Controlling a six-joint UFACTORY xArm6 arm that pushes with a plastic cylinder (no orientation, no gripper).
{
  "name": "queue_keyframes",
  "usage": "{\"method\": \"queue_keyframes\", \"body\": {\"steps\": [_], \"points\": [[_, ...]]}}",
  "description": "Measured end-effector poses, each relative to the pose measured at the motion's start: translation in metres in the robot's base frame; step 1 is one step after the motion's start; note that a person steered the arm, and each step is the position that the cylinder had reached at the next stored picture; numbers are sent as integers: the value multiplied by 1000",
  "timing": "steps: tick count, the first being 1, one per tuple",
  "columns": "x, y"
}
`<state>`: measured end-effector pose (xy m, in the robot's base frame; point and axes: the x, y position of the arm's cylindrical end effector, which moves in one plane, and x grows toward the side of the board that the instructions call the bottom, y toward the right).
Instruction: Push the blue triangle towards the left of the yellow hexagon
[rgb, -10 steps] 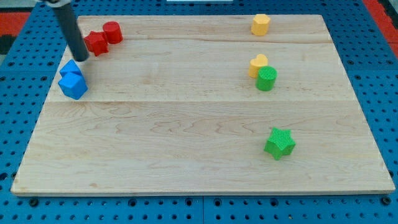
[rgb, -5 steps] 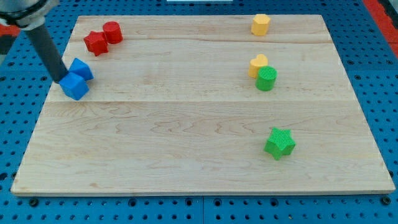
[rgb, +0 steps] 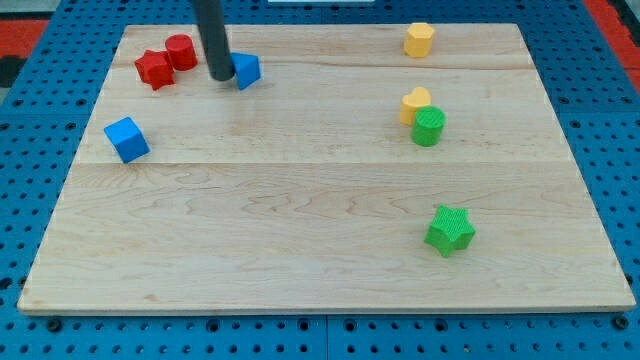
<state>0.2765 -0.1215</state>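
Pushing in progress | my tip (rgb: 219, 76) was set against the blue triangle's (rgb: 246, 70) left side, near the view's top | no claw was fitted, rod only | yellow hexagon (rgb: 419, 40) was well apart rightward | most travel was judged outstanding

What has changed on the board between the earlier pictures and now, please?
My tip swung round the two blue blocks and pushed the blue triangle up and to the view's right, away from the blue cube; it now sits against the triangle's left side. The blue cube shifted only slightly. The red, yellow and green blocks stayed put.
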Motion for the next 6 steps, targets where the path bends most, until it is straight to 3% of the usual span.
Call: {"method": "queue_keyframes", "body": {"steps": [4, 5, 6], "points": [[-28, 189], [8, 179], [48, 88]]}}
